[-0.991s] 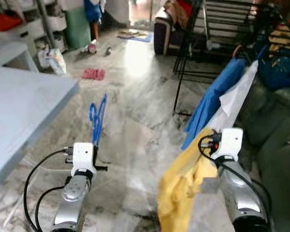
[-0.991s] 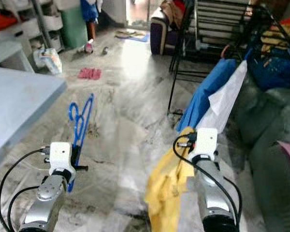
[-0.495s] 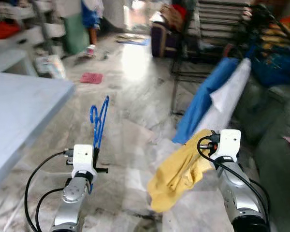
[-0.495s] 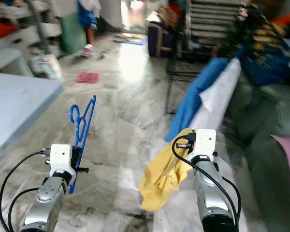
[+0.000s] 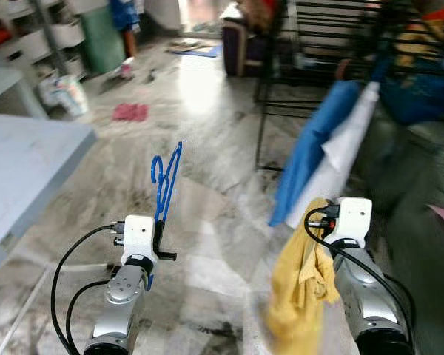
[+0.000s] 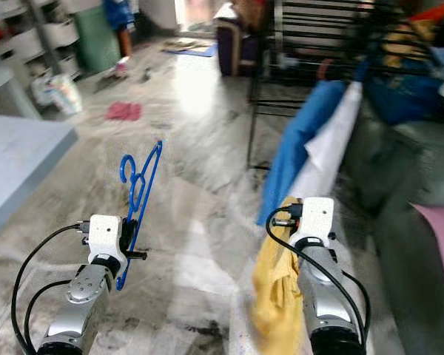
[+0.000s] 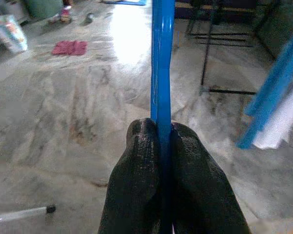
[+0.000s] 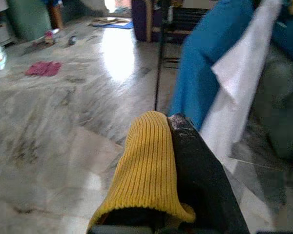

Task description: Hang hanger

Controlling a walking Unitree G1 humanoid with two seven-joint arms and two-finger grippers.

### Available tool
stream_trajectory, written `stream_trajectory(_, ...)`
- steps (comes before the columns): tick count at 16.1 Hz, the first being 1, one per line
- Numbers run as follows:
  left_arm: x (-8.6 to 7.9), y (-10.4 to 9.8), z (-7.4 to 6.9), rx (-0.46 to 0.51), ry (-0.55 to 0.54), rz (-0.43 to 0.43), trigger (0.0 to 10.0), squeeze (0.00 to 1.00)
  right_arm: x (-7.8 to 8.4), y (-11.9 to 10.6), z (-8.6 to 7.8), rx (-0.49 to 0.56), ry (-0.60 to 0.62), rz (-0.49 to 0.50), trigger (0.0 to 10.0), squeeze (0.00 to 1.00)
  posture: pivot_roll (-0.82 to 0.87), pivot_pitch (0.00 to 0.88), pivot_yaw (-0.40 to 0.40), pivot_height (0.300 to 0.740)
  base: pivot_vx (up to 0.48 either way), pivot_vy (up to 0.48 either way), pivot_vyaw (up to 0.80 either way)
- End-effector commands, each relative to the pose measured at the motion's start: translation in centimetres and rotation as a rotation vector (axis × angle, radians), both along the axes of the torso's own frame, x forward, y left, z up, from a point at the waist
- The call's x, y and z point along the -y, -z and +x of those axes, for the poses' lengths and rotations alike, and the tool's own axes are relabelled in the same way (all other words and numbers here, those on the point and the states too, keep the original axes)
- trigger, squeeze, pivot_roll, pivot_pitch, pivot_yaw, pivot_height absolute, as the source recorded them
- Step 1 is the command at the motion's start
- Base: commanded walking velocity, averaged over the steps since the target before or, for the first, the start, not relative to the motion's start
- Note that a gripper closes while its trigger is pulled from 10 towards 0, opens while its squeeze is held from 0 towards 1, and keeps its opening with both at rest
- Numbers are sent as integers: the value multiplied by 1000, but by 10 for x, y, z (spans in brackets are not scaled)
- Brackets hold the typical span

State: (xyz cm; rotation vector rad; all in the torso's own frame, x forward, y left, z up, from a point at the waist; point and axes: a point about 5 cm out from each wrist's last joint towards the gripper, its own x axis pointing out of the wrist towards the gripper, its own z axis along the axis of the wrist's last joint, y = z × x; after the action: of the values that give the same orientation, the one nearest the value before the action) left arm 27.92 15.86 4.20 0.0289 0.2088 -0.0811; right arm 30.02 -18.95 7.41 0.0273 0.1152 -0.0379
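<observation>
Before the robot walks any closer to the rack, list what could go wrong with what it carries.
1. The left gripper pinches the thin blue plastic hanger only partway along; its upright length could twist or slip in the jaws.
2. The yellow ribbed knit garment pinched in the right gripper hangs low and loose, and might slide off or catch the black metal drying rack.

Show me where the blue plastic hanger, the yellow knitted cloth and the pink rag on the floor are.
blue plastic hanger (image 5: 165,180), left eye view, on its shoulder bar.
yellow knitted cloth (image 8: 145,168), right wrist view, on its ribbed fold.
pink rag (image 6: 123,111), right eye view, on its middle.
</observation>
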Motion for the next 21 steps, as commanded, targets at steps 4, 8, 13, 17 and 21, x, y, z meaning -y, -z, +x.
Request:
stream_trajectory(4, -2, 2, -1, -3, -5, 2, 10000, 0, 0, -8, 4, 40, -1, -22, 10000, 0, 51, 0, -38, 740, 335, 0, 0)
stream_trajectory(8, -4, 5, -4, -12, -6, 4, 10000, 0, 3, -5, -2, 41, 21, -36, 10000, 0, 51, 0, -38, 740, 335, 0, 0)
stream_trajectory(13, -3, 8, -9, -34, 6, -1, 10000, 0, 3, 1, -9, 28, 60, -41, 10000, 0, 49, 0, -30, 740, 269, 0, 0)
stream_trajectory(17, -13, -5, -26, 96, 13, 49, 10000, 0, 11, -6, -26, 82, 85, -58, 10000, 0, 47, 0, -29, 740, 0, 0, 0)
stream_trajectory(21, -33, 3, -52, 77, -13, 80, 10000, 0, 16, -6, -49, 78, 50, -131, 10000, 0, 38, 0, -36, 740, 0, 0, 0)
